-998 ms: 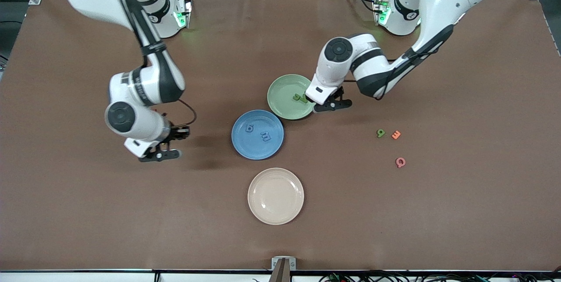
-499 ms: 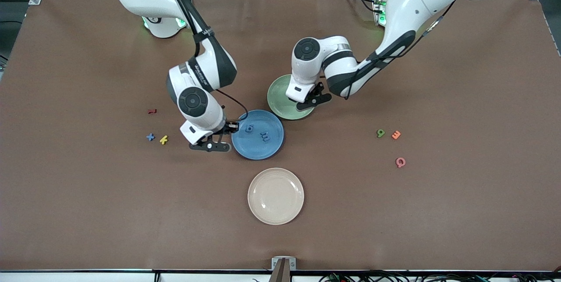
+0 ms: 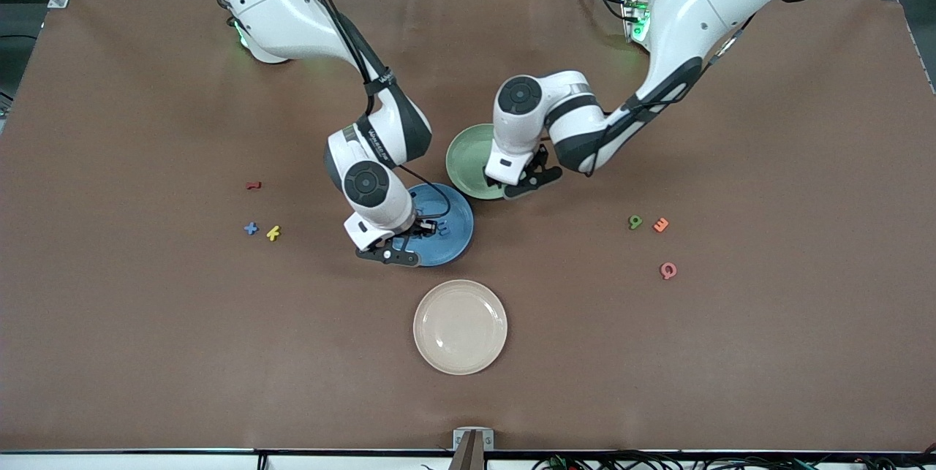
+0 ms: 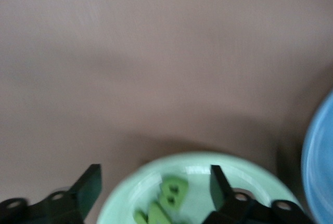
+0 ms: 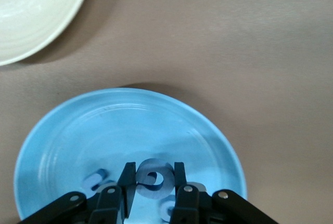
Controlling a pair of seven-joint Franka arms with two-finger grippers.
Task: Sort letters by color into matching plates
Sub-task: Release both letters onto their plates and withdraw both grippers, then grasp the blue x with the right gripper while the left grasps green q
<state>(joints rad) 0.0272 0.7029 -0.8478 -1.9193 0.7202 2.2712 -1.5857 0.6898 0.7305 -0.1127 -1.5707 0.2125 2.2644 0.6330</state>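
Observation:
My right gripper (image 3: 397, 245) is over the mid blue plate (image 3: 458, 225) and is shut on a round blue letter (image 5: 154, 178), held between its fingers (image 5: 126, 180). Two other blue letters (image 5: 96, 178) lie in this plate (image 5: 73, 130). My left gripper (image 3: 522, 181) hangs open and empty over the pale green plate (image 3: 466, 157). In the left wrist view its fingers (image 4: 89, 186) stand wide apart above green letters (image 4: 172, 193) lying in the plate (image 4: 244, 174). The cream plate (image 3: 460, 327) stands nearer the front camera.
A dark red letter (image 3: 253, 185), a blue one (image 3: 251, 229) and a yellow one (image 3: 273, 233) lie toward the right arm's end. A green letter (image 3: 635, 221), an orange one (image 3: 661, 224) and a pink one (image 3: 667, 270) lie toward the left arm's end.
My right gripper has travelled from the loose letters at its end of the table to over the blue plate. My left gripper has shifted a little over the green plate.

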